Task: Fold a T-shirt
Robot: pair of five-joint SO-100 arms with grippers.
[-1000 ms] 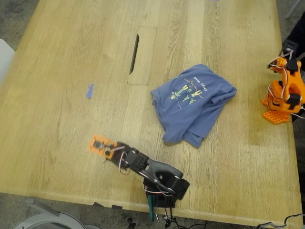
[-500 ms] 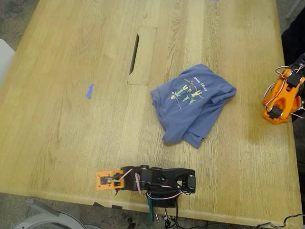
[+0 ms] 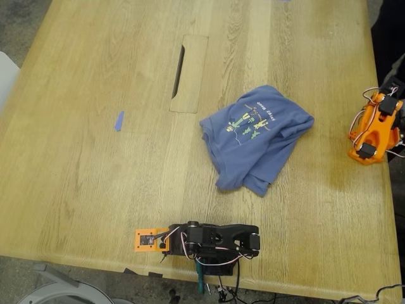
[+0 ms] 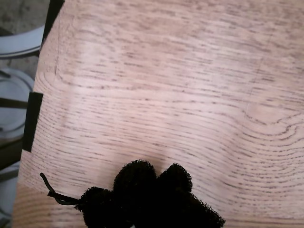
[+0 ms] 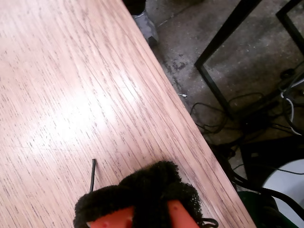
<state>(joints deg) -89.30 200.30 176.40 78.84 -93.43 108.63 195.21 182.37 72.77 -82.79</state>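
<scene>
My first gripper [image 4: 152,194] shows only as black foam-padded tips bunched together over bare wood near the table's [image 3: 95,158] edge, gripping nothing; whether a slit remains between them I cannot tell. My second gripper [image 5: 142,199] looks the same — dark padding over orange plastic, tips together, empty — above a table edge with floor, cables and black frame legs beyond (only this view shows them). Neither wrist view catches the T-shirt [image 3: 256,136]; the exterior view does — a crumpled slate-blue heap, print up, right of centre, well apart from the black arm [image 3: 212,240] folded at the near edge and the orange arm [image 3: 373,130] at that view's right.
</scene>
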